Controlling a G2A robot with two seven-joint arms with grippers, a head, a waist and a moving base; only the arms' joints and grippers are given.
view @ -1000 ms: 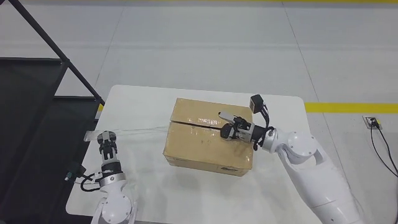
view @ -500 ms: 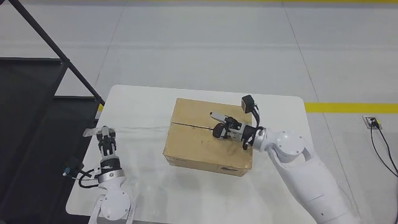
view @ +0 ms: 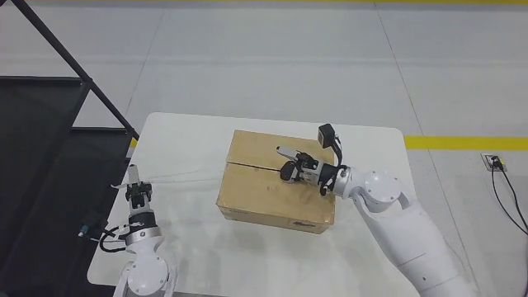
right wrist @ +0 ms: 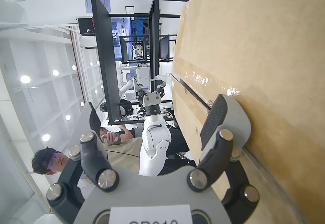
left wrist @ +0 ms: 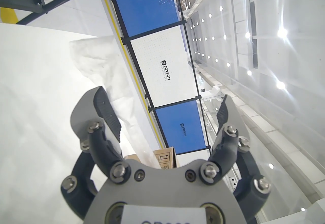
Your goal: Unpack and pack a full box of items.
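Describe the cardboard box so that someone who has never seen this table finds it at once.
Start at the white table, which stands on a pale floor. Near its middle sits the cardboard box, brown and closed, with a seam running across its top. It is the only brown thing on the table, and the open right gripper is at that seam.

The brown rectangular cardboard box (view: 264, 194) stood on the white rectangular surface (view: 190, 136), right of centre. The right end effector (view: 286, 163) lay over the box's top at the seam between the closed flaps, one finger against the top. The left end effector (view: 138, 188) was over the surface's left near corner, well apart from the box. A translucent strip of film (left wrist: 96, 55) ran from the seam across the surface to just beside the left end effector.
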